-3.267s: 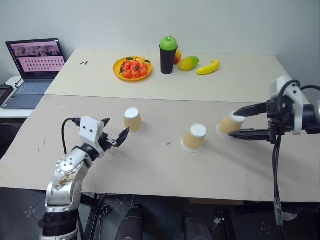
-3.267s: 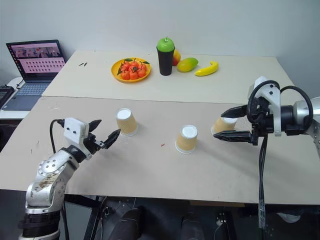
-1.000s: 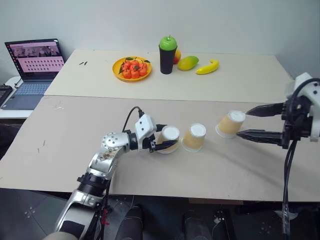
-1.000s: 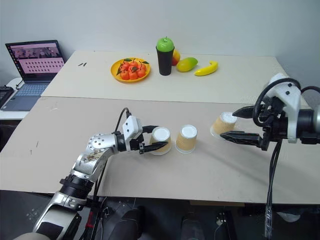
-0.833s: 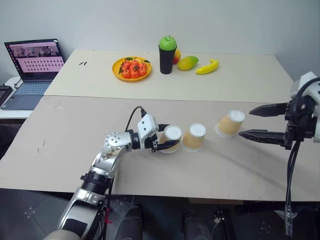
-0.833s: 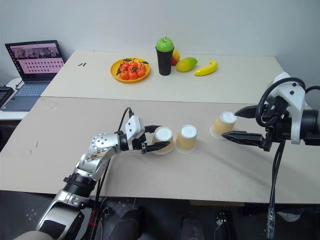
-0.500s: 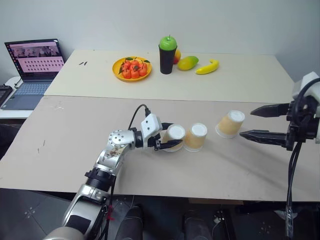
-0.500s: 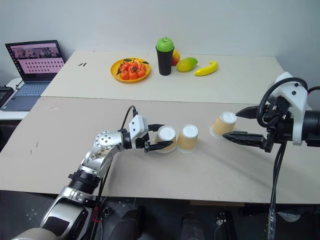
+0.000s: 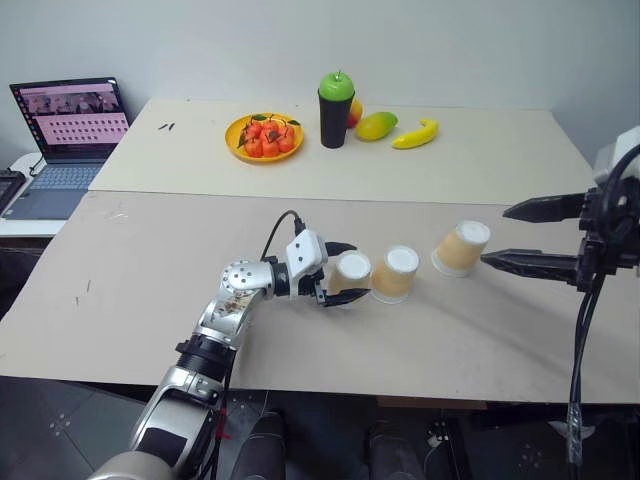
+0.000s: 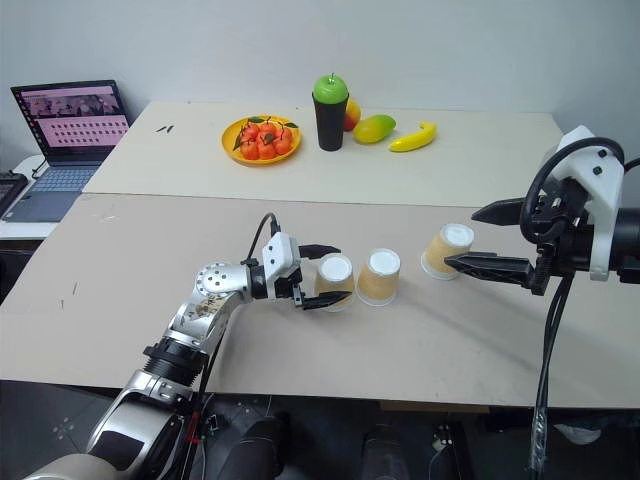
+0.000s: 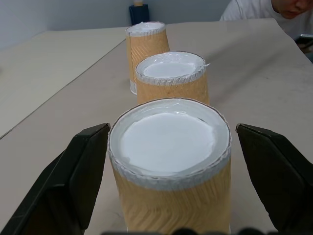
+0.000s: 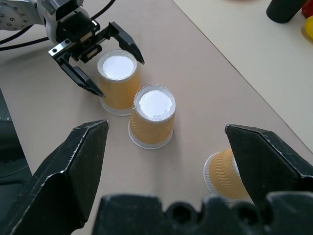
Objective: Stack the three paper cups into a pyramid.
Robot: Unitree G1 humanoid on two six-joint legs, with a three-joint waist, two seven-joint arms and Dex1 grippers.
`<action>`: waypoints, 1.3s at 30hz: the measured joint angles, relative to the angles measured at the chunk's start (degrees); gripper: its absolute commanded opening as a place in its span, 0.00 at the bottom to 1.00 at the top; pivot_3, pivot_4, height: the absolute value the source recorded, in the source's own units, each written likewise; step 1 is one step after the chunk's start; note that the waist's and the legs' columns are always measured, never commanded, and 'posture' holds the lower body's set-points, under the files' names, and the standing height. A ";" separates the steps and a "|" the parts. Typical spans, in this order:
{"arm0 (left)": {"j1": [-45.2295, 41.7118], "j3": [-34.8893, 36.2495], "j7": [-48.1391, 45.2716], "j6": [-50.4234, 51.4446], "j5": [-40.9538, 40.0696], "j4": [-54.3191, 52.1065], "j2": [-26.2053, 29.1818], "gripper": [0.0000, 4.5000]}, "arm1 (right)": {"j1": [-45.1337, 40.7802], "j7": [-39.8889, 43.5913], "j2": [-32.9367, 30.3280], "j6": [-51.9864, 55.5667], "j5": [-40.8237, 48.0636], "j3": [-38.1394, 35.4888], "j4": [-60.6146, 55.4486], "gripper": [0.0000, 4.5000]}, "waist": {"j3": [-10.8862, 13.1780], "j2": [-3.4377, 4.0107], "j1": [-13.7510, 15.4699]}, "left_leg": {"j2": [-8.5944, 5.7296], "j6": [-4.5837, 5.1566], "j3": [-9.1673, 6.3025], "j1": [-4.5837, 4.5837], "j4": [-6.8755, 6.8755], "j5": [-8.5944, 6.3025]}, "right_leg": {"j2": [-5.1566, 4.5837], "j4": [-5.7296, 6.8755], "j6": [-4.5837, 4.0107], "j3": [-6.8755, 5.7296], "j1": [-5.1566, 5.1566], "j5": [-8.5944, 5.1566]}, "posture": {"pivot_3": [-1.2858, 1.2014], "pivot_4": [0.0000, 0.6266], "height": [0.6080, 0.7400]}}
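All 3 paper cups sit upside down, white bases up, in a loose row on the front table [image 9: 120, 300], nothing stacked yet. Left cup [image 9: 350, 275] and middle cup [image 9: 395, 274] stand just beside each other, nearly touching at the rims; right cup [image 9: 462, 248] stands apart from them, further back twd the robot's right. Left gripper [image 9: 342, 272] lies level across the table, pointing twd the robot's right, w/ the left cup between its fingers; fingers are spread wide, a clear gap on each side of the cup in the left wrist view, so no clamp on it, cup stands on its own. In that wrist view the 3 cups line up one behind another: nearest cup [image 11: 170, 161], then the 2nd [image 11: 171, 77], then the 3rd [image 11: 147, 49]. Right gripper [image 10: 462, 238] hangs above the table at the robot's right, fingers wide apart & holding nothing, tips near the right cup but not touching it; its wrist cam looks down over all 3 cups and the other gripper [image 12: 122, 66]. On the back table: orange plate of small red-orange fruit [image 9: 265, 137], black cup w/ green apple on top [image 9: 337, 110], a mango [image 9: 377, 126], a banana [image 9: 417, 135]. Open laptop [image 9: 65, 140] at far left. Part of a person [image 11: 266, 10] in a white shirt shows beyond the table in the left wrist view.
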 measured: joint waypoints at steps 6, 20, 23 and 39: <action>-1.46 0.70 0.01 1.38 -0.88 -1.41 0.08 0.98 | -0.44 -0.02 -0.29 -0.01 0.01 0.55 0.18 1.00 | 0.00 0.00 -0.01 | 0.00 0.00 0.00 0.00 0.00 0.00 | 0.00 0.00 0.00 0.00 0.00 0.00 | 0.52 0.24 0.97; -11.38 9.67 3.55 27.21 -12.31 -17.43 8.78 0.98 | 1.47 -2.16 3.21 -2.19 -1.15 2.78 2.20 1.00 | 0.02 -0.04 -0.27 | 0.00 0.00 -0.01 -0.01 0.00 0.00 | 0.00 0.01 0.04 0.01 -0.01 -0.02 | 0.52 0.24 0.97; -13.42 13.41 4.58 34.52 -16.67 -20.86 11.76 0.98 | 4.01 -3.87 5.31 -4.21 -3.52 1.90 3.78 1.00 | 0.02 -0.03 -0.24 | 0.00 0.00 -0.01 0.02 -0.01 0.00 | 0.00 0.03 0.05 0.01 0.01 -0.03 | 0.52 0.24 0.97; -13.17 18.47 8.79 58.31 -34.02 -35.43 22.29 0.98 | 9.97 -21.92 31.74 -26.92 -20.30 5.23 14.65 1.00 | 0.16 -0.07 -0.60 | -0.01 -0.03 -0.04 0.25 -0.07 0.12 | 0.01 0.12 0.04 0.05 0.14 -0.02 | 0.52 0.24 0.97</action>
